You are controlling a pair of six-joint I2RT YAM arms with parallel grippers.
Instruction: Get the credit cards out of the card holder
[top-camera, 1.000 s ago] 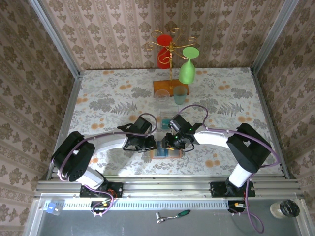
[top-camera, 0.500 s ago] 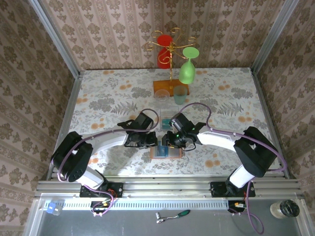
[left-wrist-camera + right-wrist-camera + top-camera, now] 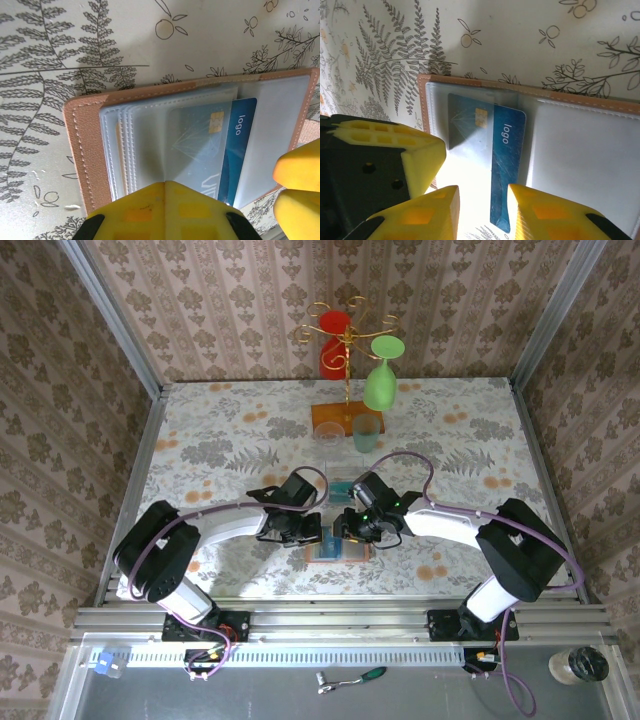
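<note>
Both reach inward: left gripper point(image 3: 308, 531), right gripper point(image 3: 347, 529) low over card holder point(image 3: 82, 145).

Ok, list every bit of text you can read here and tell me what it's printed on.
"logo": white print on the blue credit card, which sits partly out of a pocket in the card holder.
Pale letters near that card's lower edge, left wrist view: cut off, unreadable.
No other text is legible.

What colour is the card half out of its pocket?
Blue card, pale "logo" lettering; right wrist view shows it best.
</note>
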